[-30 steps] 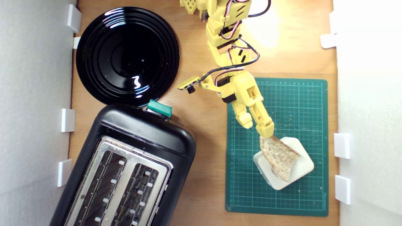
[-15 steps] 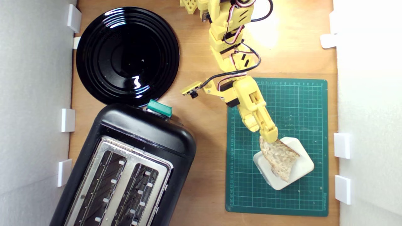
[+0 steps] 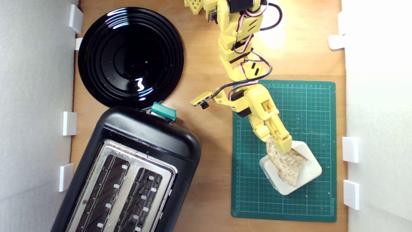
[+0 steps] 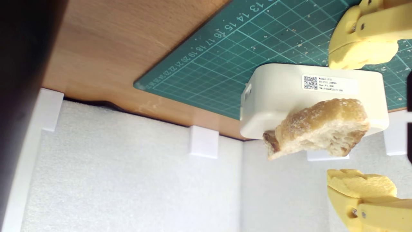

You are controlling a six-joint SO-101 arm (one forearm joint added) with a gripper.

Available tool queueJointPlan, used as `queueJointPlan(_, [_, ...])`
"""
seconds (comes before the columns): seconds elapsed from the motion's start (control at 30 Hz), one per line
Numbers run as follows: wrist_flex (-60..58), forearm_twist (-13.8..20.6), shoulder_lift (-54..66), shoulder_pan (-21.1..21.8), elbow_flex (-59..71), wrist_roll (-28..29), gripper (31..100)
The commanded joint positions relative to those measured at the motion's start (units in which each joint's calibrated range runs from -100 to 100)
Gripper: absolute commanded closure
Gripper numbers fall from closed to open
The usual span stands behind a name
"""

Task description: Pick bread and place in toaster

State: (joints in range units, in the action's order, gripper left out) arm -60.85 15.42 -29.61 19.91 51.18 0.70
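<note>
- Since the earlier frames, the yellow 3D-printed gripper (image 3: 276, 141) has pushed further along the green cutting mat (image 3: 309, 106) toward the exterior view's lower right, so 1 fingertip now overlaps the near corner of the bread more than it did before.
- Nothing else has shifted: the small half-slice of rustic bread (image 3: 286, 162), pale holey crumb with a brown crust, lies where it did, propped on the cream-white rounded square block (image 3: 312, 172) that sits on the mat.
- From the wrist view, the jaws stand apart, 1 yellow finger on each side of the bread (image 4: 318, 129), with a clear gap to the slice on at least 1 side; nothing is gripped yet.
- Progress is early, I judge: the approach is nearly complete, but the grasp, the lift and the carry all remain.
- Well apart, at the exterior view's lower left, the large black toaster (image 3: 145, 138) with its silver top plate and teal-green lever shows 2 slots, both with no bread in them.
- Beside the toaster, the round glossy black plate (image 3: 96, 64) plays no part.
</note>
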Motion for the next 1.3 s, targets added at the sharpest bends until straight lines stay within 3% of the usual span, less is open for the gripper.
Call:
queueJointPlan(0.0, [-1.9,-0.5,0.9,0.7,-3.2,0.0,34.5])
queueJointPlan(0.27, [-1.8,-0.5,-0.2,0.7,-4.8,-0.5,35.1])
queueJointPlan(0.5, [-1.9,-0.5,-0.6,0.7,-5.5,-0.6,52.9])
queueJointPlan(0.83, [-1.9,-0.5,-0.8,0.7,-5.4,-0.6,68.0])
queueJointPlan(1.27, [-1.9,-0.5,-0.3,0.7,-5.1,-0.6,82.2])
